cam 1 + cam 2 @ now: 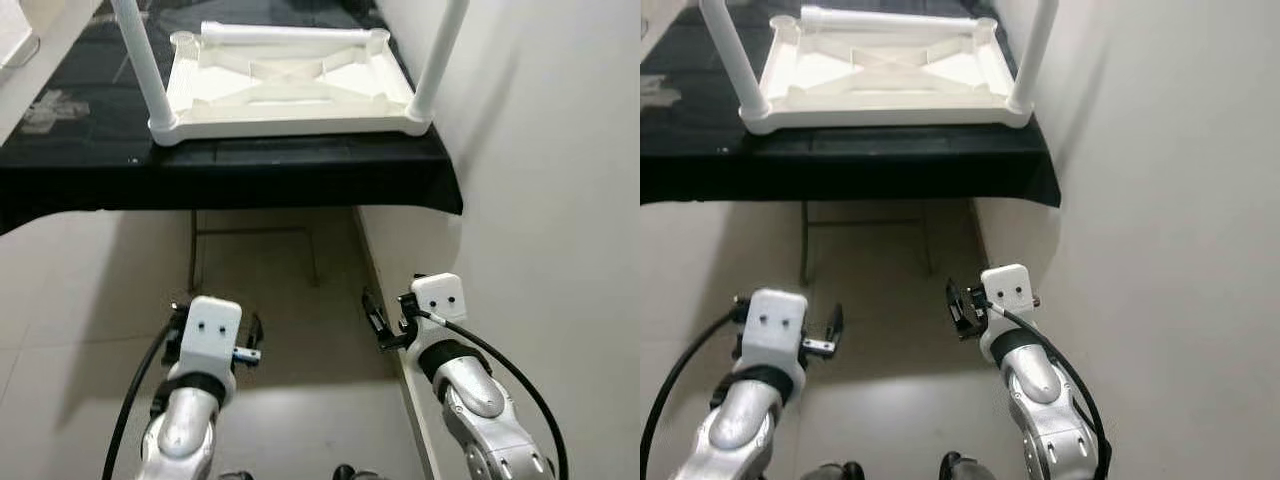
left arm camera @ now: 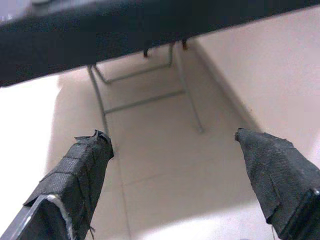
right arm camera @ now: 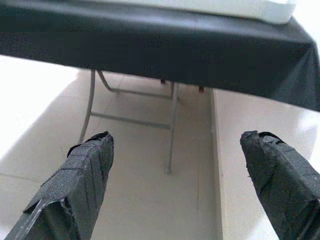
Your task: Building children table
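**Both grippers open and empty, tabletop waiting on the black table**

While the robot stands before the black-clothed folding table (image 1: 230,170), the white children's tabletop (image 1: 290,85) lies upside down on that cloth, its ribbed underside facing up. 2 white legs are already standing in its near corners: the near-left leg (image 1: 140,55) and the near-right leg (image 1: 440,55), both rising out of frame. A loose white leg (image 1: 280,34) lies along the tabletop's far edge, between the 2 far sockets, which look unfilled.

Short of the table edge, the left gripper (image 1: 215,330) hangs over the tiled floor (image 1: 300,400) with its fingers (image 2: 85,170) spread wide and nothing between them. The right gripper (image 1: 385,320) sits at the same height, close to the white wall (image 1: 540,200), fingers (image 3: 85,170) likewise spread apart and empty. Both wrist views look under the cloth to the table's grey metal frame (image 3: 172,125).

By my reading, we're mid-assembly: 2 legs fitted, 2 to go, and neither gripper has started on the next part. The next move calls for an arm to reach forward across the tabletop to that loose leg, take it around its shaft, tip it upright and seat it in a far corner socket. The reach is long, and the standing legs crowd both sides of the approach.
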Available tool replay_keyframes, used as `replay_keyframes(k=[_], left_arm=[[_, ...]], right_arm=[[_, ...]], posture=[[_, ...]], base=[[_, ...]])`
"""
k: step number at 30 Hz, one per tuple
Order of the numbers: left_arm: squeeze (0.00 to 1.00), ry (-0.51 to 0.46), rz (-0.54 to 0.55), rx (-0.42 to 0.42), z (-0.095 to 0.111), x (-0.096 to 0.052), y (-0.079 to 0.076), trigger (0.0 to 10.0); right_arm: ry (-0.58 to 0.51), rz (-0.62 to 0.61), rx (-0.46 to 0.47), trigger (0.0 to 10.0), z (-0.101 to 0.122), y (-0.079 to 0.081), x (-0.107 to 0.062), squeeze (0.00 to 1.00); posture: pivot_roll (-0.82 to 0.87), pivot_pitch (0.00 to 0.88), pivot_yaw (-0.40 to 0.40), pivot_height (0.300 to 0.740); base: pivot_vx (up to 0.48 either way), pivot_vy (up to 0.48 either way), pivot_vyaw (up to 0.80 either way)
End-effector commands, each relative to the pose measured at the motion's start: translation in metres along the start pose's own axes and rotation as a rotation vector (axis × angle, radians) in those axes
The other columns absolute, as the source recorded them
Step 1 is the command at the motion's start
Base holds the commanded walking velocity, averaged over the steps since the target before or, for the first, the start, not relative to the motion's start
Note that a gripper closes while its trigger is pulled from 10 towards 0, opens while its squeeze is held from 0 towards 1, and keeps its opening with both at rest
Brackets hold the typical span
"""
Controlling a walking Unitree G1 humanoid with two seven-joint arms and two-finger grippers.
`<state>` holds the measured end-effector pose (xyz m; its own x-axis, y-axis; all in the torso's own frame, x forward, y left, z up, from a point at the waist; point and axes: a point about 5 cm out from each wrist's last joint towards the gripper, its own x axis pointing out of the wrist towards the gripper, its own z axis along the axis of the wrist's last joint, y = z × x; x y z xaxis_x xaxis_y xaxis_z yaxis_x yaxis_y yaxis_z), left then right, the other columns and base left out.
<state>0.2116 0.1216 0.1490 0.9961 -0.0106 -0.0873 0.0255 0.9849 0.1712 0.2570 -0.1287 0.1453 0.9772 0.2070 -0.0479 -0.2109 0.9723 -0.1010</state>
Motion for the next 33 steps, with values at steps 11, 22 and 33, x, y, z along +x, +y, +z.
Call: replay_keyframes(k=[11, 22, 33], left_arm=[[0.0, -0.019, -0.093, -0.026, -0.015, -0.004, -0.009, 10.0], [0.0, 0.017, -0.109, -0.059, -0.03, 0.003, -0.015, 10.0], [0.0, 0.036, -0.139, -0.08, -0.038, 0.007, -0.018, 10.0]], right_arm=[[0.023, -0.005, 0.005, 10.0, -0.018, 0.014, 0.003, 0.0], [0.038, -0.022, 0.003, 10.0, -0.027, 0.015, 0.007, 0.0], [0.044, -0.032, 0.001, 10.0, -0.031, 0.014, 0.008, 0.0]], posture=[[0.07, 0.013, -0.034, 0.74], [0.08, 0.0, -0.028, 0.74], [0.06, 0.0, -0.024, 0.74]], base=[[0.0, 0.0, 0.0], [0.0, 0.088, 0.0], [0.0, 0.43, 0.0]])
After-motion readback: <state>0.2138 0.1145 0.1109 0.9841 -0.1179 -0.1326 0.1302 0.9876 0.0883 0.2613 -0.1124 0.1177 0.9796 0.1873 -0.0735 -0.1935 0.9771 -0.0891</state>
